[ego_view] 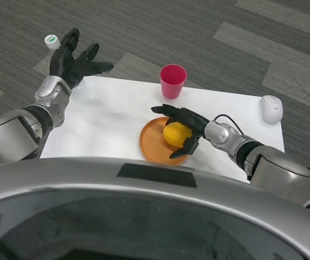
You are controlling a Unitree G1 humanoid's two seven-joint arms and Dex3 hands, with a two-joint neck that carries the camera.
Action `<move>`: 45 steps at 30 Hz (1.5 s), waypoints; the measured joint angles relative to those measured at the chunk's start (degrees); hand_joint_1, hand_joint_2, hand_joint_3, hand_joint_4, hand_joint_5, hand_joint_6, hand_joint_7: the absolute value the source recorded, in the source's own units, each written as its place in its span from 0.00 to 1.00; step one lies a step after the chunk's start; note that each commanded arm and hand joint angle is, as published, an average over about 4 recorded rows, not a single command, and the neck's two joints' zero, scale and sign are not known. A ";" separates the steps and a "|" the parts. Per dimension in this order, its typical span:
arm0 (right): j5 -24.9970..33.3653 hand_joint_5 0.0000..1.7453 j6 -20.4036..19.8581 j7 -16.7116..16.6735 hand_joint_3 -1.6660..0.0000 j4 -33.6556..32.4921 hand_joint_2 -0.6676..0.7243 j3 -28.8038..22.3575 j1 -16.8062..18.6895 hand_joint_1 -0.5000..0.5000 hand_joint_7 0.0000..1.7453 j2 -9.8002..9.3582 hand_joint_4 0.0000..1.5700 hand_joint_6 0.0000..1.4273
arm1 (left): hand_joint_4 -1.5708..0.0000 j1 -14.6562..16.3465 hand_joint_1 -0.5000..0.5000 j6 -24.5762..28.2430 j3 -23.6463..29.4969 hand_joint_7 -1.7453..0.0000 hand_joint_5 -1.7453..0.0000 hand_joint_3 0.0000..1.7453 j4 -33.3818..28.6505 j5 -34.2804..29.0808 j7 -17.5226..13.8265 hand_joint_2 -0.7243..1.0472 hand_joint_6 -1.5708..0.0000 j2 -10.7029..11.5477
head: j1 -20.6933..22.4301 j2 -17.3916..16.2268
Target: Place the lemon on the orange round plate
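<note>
Lying on the plate (153, 142), toward its right side: the lemon (176, 134), yellow against the orange. Curling around the lemon from the right, fingers cupping it above and below and seeming to be grasping it: the right hand (183, 129). Hovering well to the left of the plate, past the table (106, 119) corner, fingers spreading apart and holding nothing: the left hand (74, 58). Standing just behind the plate: a pink cup (172, 80). Sitting far right of the plate: a white mouse (271, 108). Showing beyond the left hand, at the table corner: a clear bottle with a white cap (51, 40).
</note>
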 measured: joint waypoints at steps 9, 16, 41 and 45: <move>1.71 0.67 -6.02 -2.36 0.58 -0.30 0.27 -1.53 0.38 0.18 0.04 -0.21 0.00 0.00 | 0.95 -0.05 1.00 0.02 0.02 1.00 1.00 0.05 0.11 0.00 0.01 1.00 1.00 -0.02 | -0.25 0.36; 1.81 0.64 -7.50 -3.35 0.58 -3.20 0.27 -6.17 2.66 0.17 0.04 -1.07 0.00 0.00 | 0.95 -0.17 1.00 0.07 0.03 1.00 1.00 0.05 0.33 0.00 0.02 0.99 1.00 -0.11 | -1.09 0.81; 3.23 0.28 -10.06 -6.12 0.71 -15.09 0.34 -44.90 12.30 0.58 0.04 -2.37 0.00 0.00 | 0.95 -0.77 1.00 0.19 0.87 1.00 1.00 0.05 0.87 0.00 0.03 1.00 1.00 -0.69 | -3.96 3.66; 3.28 0.31 -10.31 -6.11 0.71 -15.72 0.32 -49.85 13.23 0.58 0.04 -2.42 0.00 0.00 | 0.95 -0.65 1.00 0.19 1.51 1.00 1.00 0.05 0.53 0.01 -0.01 0.99 1.00 -0.65 | -5.19 3.98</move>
